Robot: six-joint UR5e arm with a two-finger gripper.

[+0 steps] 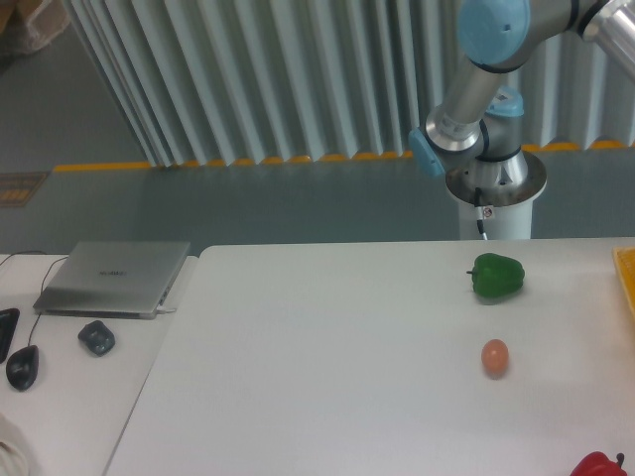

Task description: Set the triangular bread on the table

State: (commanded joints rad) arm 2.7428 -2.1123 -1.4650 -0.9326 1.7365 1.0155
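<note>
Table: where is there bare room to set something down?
The table is bare from its left edge across to the egg and green pepper. It is more crowded on the right: a yellow edge and a red object.

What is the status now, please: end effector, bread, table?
End effector out of view. Triangular bread not visible. Table holds green pepper, egg, red item at corner; middle unobstructed.

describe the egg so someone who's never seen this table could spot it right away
On the big white table, look toward the right side, in front of the green bell pepper. The egg lies there alone: small, smooth, brownish-orange, smaller than the pepper and duller than the red thing at the bottom right corner.
</note>
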